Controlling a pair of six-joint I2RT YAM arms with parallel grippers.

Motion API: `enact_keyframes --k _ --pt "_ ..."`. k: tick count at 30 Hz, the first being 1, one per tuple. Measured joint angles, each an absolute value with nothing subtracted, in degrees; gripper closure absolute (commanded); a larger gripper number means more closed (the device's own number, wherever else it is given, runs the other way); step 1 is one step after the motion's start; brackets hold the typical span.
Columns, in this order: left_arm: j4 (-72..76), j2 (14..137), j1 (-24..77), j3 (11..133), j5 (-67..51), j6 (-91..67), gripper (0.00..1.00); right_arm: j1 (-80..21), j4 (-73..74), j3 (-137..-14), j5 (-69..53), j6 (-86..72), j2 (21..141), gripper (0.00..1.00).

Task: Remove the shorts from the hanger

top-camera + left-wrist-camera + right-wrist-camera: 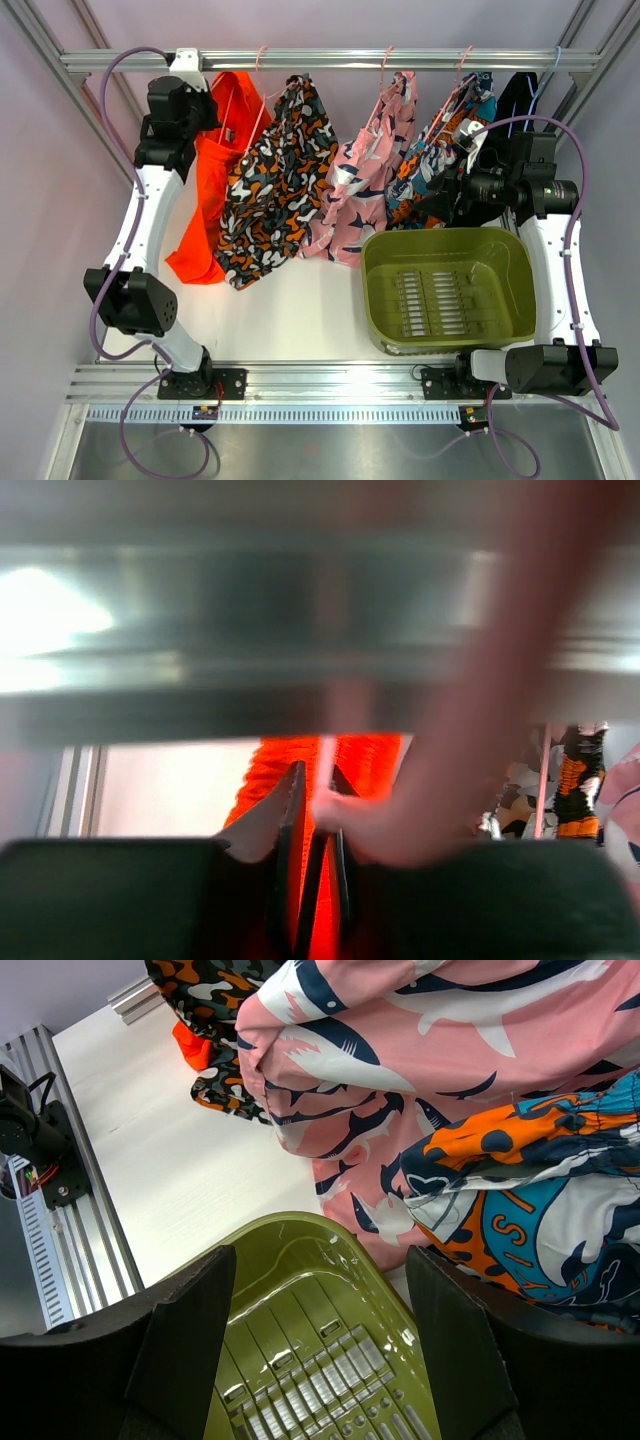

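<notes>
Shorts hang in a row of five from the rail (330, 58). The orange shorts (212, 170) are right at the tips of the left claw (222, 130), up by their hanger (262, 58). In its wrist view that claw's jaws stand almost together, with a slit of orange between them. I cannot tell whether they pinch cloth, wire or nothing.

The right claw (320, 1350) gapes wide and holds nothing. The bin (370, 285) lies below it, and the teal shorts (560, 1190) and pink shorts (400, 1080) are just ahead.

The step looks like freeing the orange pair. It would go best with the grip on the waistband cloth alone, not the hanger. The pull should run down along the fabric and away from the rail, slowly enough that the hanger does not swing into the camo shorts (280, 180) beside the left claw.

Each pair's long axis runs from rail to surface (300, 310), with the waistband up and the legs down. The orange hem trails lowest, well below the left claw.
</notes>
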State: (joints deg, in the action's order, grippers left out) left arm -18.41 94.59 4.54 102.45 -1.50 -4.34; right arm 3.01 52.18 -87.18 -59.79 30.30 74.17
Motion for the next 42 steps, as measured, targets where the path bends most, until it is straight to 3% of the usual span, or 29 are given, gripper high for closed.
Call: enact_keyframes --k 1,16,32,42 --pt "-17.85 94.3 4.56 101.86 -1.48 -4.05 1.0 3.01 52.18 -87.18 -59.83 30.3 74.17 0.24" --pt "-11.97 88.29 4.71 96.09 -1.48 -2.48 1.0 3.01 52.14 -87.18 -61.19 30.15 74.17 0.25" --pt "-22.33 82.17 4.71 98.63 0.71 0.75 1.0 3.01 52.18 -87.07 -62.02 30.24 74.17 0.25" --pt "-29.26 67.77 4.78 82.21 11.2 1.17 1.0 2.72 63.66 -88.68 -67.05 41.5 78.7 0.27"
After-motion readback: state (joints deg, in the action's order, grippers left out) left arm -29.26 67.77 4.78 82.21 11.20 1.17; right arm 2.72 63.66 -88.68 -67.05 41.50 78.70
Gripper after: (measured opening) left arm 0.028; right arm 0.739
